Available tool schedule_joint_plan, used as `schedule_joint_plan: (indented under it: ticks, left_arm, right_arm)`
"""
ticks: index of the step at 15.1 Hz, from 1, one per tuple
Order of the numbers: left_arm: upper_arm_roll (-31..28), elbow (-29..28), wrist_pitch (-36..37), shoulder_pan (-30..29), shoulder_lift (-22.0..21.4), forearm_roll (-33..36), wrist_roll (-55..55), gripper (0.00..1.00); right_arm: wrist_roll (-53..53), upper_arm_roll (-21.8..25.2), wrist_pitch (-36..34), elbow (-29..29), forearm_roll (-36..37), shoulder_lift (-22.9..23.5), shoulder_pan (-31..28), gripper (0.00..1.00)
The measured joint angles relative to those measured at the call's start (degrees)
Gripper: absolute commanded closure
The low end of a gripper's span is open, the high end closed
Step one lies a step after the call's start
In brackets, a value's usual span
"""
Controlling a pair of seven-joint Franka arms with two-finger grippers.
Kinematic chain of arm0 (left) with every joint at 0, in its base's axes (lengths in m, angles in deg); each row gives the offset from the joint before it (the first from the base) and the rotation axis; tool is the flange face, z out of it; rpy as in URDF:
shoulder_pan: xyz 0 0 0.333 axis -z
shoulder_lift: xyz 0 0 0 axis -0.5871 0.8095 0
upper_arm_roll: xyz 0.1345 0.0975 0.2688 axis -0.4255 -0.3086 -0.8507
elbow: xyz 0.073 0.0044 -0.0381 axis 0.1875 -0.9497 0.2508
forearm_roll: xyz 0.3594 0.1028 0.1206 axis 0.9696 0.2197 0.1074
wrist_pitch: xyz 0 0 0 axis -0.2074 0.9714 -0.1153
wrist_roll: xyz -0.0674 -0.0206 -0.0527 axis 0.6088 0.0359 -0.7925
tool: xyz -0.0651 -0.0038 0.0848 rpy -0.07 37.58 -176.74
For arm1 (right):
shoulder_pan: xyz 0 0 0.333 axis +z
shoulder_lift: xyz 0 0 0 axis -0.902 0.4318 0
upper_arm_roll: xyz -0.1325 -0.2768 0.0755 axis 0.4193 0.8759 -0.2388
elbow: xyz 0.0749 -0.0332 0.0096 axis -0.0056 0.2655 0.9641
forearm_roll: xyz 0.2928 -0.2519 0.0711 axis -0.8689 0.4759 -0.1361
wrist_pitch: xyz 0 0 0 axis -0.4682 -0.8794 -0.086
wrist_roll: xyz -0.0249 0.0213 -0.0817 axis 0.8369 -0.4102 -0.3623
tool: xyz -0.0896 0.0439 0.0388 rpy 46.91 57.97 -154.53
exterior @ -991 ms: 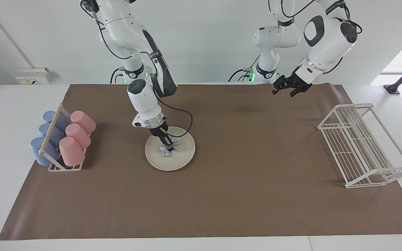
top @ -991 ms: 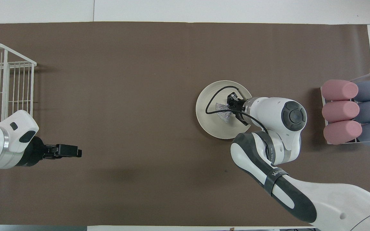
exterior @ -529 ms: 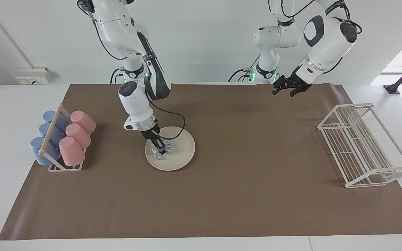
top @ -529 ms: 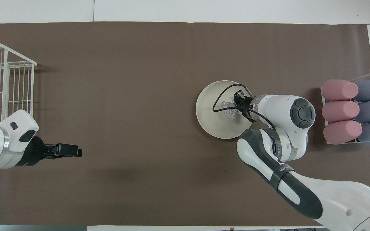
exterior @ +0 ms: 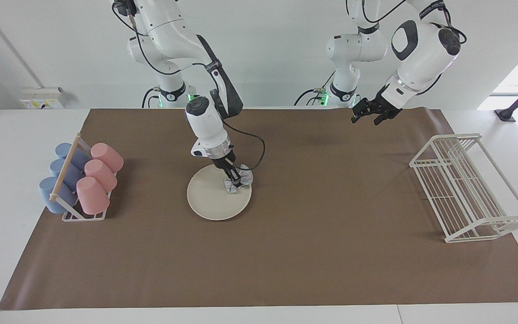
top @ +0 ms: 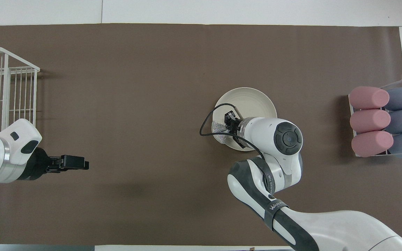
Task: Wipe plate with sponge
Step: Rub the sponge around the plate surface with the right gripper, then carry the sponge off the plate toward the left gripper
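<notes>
Two arms are sharing this table, but only one is doing any work right now; the right gripper (exterior: 235, 182) is pressing down on the plate (exterior: 212, 200) with its jaws clamped around the sponge (exterior: 239, 181), that shiny crinkly grey lump; the sponge is sitting at the plate's edge, on the part nearer to the robots and toward the left arm's end of the table, and from overhead it's looking like it's riding right on the rim (top: 220, 128); the plate itself is lying flat on the brown mat (exterior: 286, 252), roughly mid-table but toward the right arm's end.

The left gripper (exterior: 368, 113) is hanging in the air over the mat's robot-side edge, waiting; its jaws are wide open.

Other stuff that's sitting around: a small rack (exterior: 83, 217) holding pink cups (exterior: 99, 177) and blue cups (exterior: 61, 175) lying on their sides, at the right arm's end of the table, well apart from the plate; a white wire rack (exterior: 466, 189) is standing at the left arm's end, nothing visible in it.
</notes>
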Motion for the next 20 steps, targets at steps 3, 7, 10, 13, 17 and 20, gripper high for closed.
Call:
schedule_joint_plan:
  ticks: [3, 7, 10, 13, 17, 20]
  left_arm:
    - [0.0, 0.0, 0.0, 0.0, 0.0, 0.0, 0.0, 0.00]
    - [0.0, 0.0, 0.0, 0.0, 0.0, 0.0, 0.3, 0.00]
    - [0.0, 0.0, -0.1, 0.0, 0.0, -5.0, 1.9, 0.00]
    - [0.1, 0.0, -0.1, 0.0, 0.0, -17.6, 2.2, 0.00]
    - [0.3, 0.0, -0.1, 0.1, 0.0, -34.8, 2.3, 0.00]
    - [0.3, 0.0, 0.0, 0.1, 0.0, -45.5, 2.3, 0.00]
  right_arm:
    - [-4.7, 0.1, -4.2, -2.5, 0.0, -0.5, 0.0, 0.98]
    - [-12.0, 0.1, -21.9, -10.6, 0.1, -6.6, 0.0, 0.98]
    - [-17.9, 0.1, -41.0, -20.3, 2.8, -12.5, 0.0, 0.90]
    - [-25.0, 0.0, -54.8, -30.9, 4.1, -14.8, 0.1, 1.00]
    - [-35.2, -0.5, -60.6, -36.1, 5.7, -14.3, 5.7, 0.90]
    - [-37.2, -0.8, -59.5, -35.9, 6.0, -13.4, 7.9, 1.00]
